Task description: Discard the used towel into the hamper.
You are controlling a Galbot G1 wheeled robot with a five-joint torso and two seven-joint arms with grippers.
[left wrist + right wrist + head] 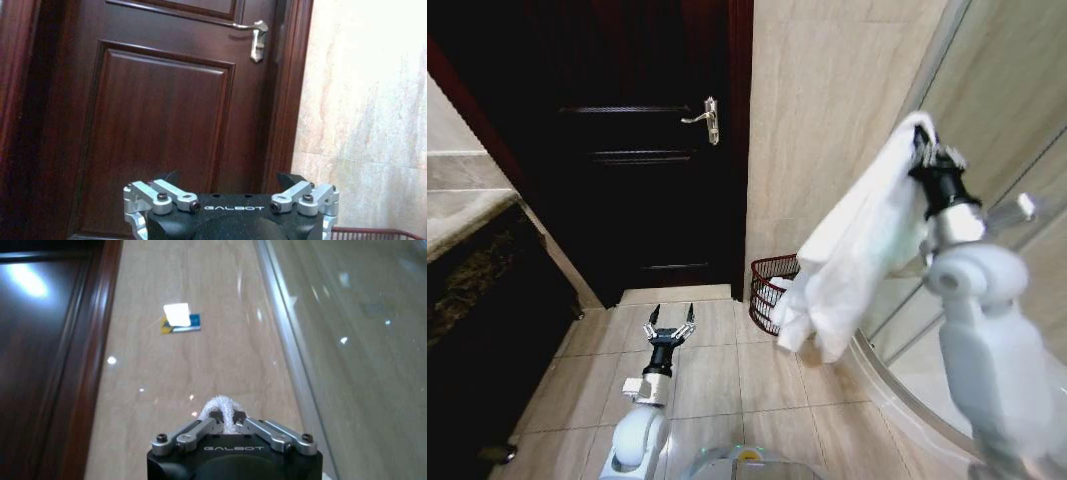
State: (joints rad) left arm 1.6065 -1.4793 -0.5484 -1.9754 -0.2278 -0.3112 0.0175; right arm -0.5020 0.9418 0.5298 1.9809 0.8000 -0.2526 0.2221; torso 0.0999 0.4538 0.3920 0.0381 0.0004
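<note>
White terry towel (852, 250) hangs pinched in the right gripper (924, 150), up high and a bit nearer than the dark red-brown wire hamper (772, 290) by the tan tiled wall (827, 110). I'd centre it over the rim before letting go. Can't tell what's inside the hamper. Left gripper (670, 325) idles low, fingers spread.
</note>
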